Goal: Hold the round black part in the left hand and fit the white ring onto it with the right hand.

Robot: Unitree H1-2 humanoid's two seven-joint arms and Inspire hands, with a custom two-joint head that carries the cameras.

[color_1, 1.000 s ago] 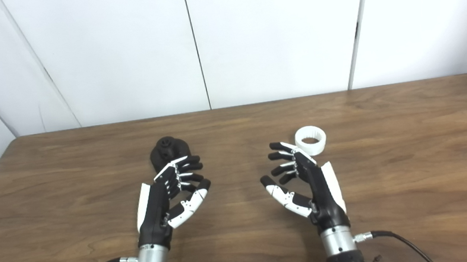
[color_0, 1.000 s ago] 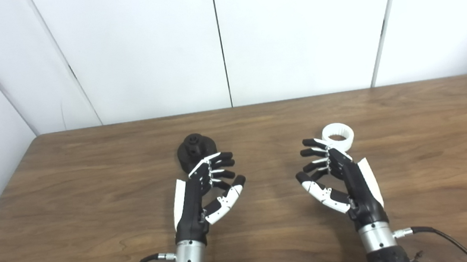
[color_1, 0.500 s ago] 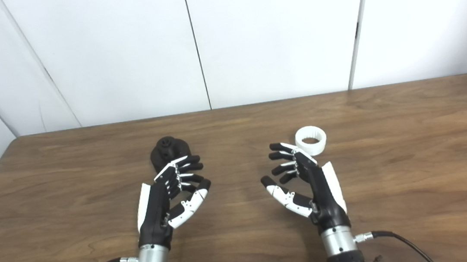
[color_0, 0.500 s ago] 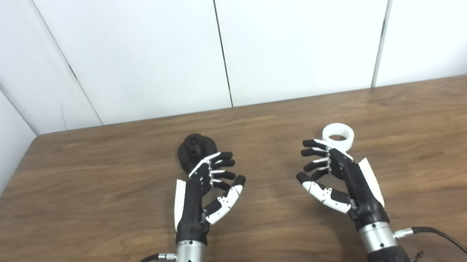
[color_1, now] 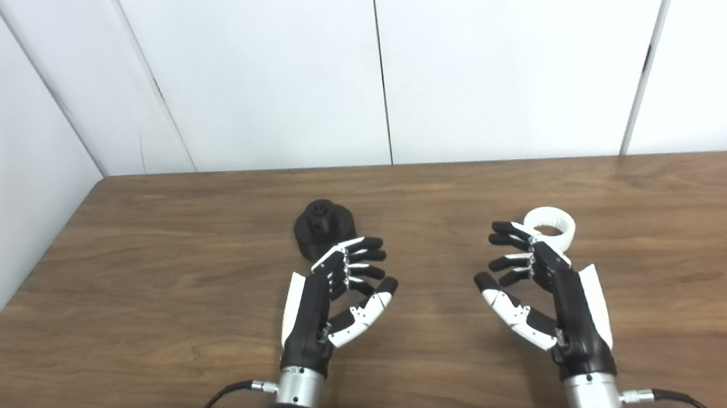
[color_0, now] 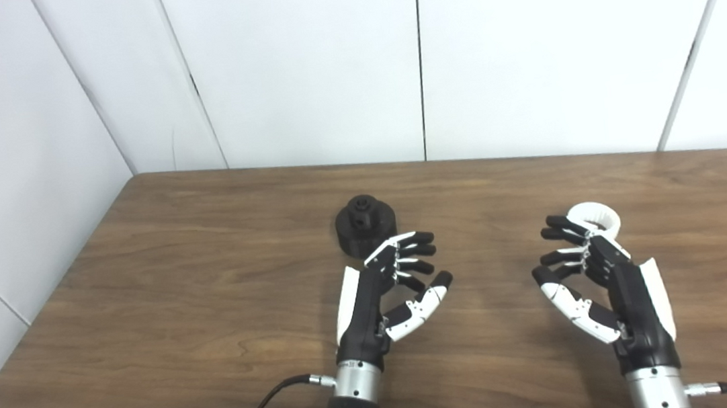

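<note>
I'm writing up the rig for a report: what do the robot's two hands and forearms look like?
Both the left hand and right hand are black with white panels on the back and thumb, and black fingertips. Each has a silver metal wrist ring, a black forearm and a thin black cable at the wrist.

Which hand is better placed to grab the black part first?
The left hand. It is open, and its fingers sit just in front of the black part. The right hand, also open, is across the table by the white ring, which suits its own pick-up.
</note>
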